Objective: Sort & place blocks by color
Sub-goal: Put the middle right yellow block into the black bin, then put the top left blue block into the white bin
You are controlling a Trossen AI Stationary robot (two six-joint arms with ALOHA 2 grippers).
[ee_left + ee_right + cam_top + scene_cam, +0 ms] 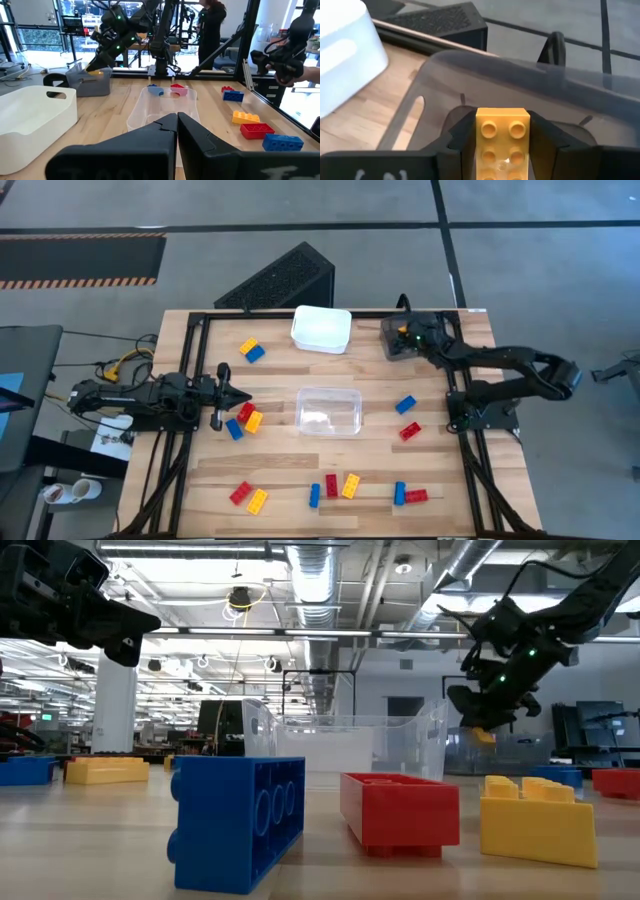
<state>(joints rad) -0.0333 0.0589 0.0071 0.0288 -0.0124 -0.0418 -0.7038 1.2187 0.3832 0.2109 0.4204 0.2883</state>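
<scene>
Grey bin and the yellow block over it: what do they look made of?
Grey bin: seemingly translucent smoky plastic with a matte look; its far wall shows dimly through the near one. Yellow block: apparently hard moulded plastic with a slight sheen on its round studs, sitting between the right tool's fingers above the bin.

One camera looks straight down on the desk [330, 470], one skims its surface, two ride the wrists; all share the grey bin [328, 411].

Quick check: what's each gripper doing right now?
Left gripper: shut, empty, raised over the table's left side.
Right gripper: fingers around a yellow block over the grey bin.
</scene>
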